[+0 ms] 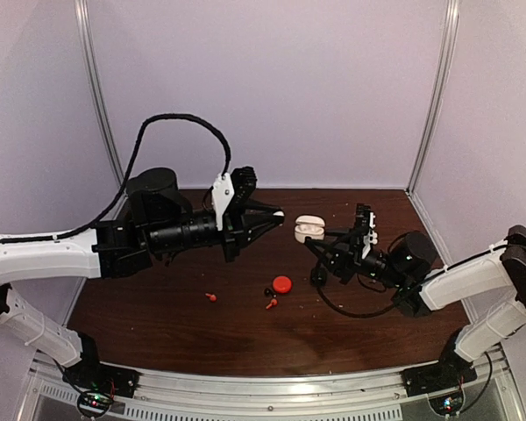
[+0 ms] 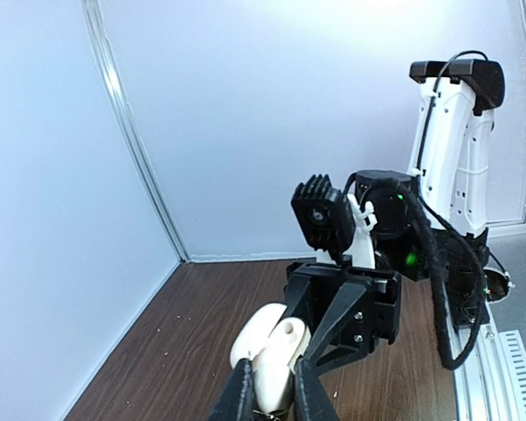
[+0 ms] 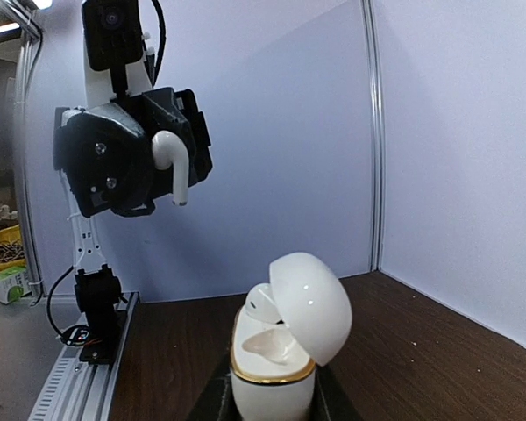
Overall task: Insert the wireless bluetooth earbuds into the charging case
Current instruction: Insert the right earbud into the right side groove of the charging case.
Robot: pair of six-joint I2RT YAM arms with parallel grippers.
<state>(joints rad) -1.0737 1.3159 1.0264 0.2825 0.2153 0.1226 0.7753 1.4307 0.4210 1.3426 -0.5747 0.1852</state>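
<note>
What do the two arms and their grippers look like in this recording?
The left arm and right arm have white links and black cylindrical joints. A black cable loops over the left arm. The left gripper and right gripper are black, with tapered fingers and white camera brackets.

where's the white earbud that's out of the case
Right wrist view: the white earbud is pinched in the left arm's fingers, in the air above and left of the open white charging case, which the right arm's fingers hold.
</note>
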